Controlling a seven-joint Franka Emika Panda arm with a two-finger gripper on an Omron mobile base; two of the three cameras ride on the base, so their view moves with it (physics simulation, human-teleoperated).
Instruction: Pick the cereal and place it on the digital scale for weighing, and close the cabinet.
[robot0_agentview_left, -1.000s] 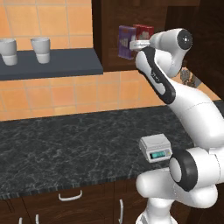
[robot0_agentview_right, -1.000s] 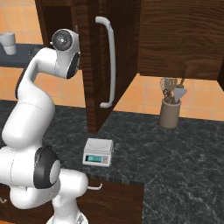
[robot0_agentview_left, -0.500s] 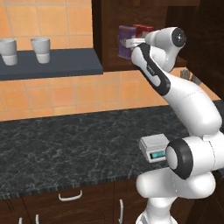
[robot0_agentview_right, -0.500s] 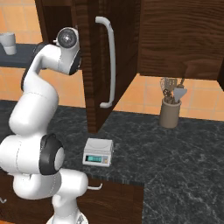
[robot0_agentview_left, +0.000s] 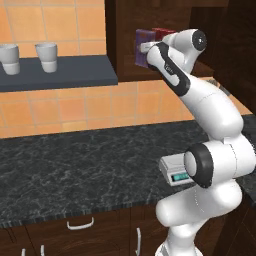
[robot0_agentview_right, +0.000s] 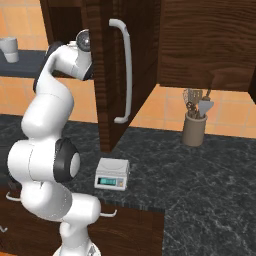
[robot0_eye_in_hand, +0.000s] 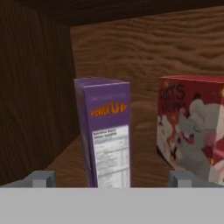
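Pincer: your pincer (robot0_eye_in_hand: 111, 179) stands wide open and empty, its two tips low in the hand view, one on either side of the purple box.
Cereal: the cereal (robot0_eye_in_hand: 106, 131) stands upright on the floor of the cabinet (robot0_agentview_right: 102, 75), narrow face toward you, between the tips but not yet touched, as far as you can tell.
Neighbour: the red box (robot0_eye_in_hand: 192, 131) stands just beside it on the same shelf, apart from it.
Step in hand: by the look of it, you are on the approach to the first pick; nothing is held.
Next move: ease the hand forward until the tips flank the purple box, keep clear of the red one, then close.
Digital scale: the digital scale (robot0_agentview_right: 112, 174) lies on the dark surface (robot0_agentview_right: 200, 170) below the cabinet, bare and waiting.
Cabinet door: the door with its handle (robot0_agentview_right: 125, 75) hangs open; closing it comes last.
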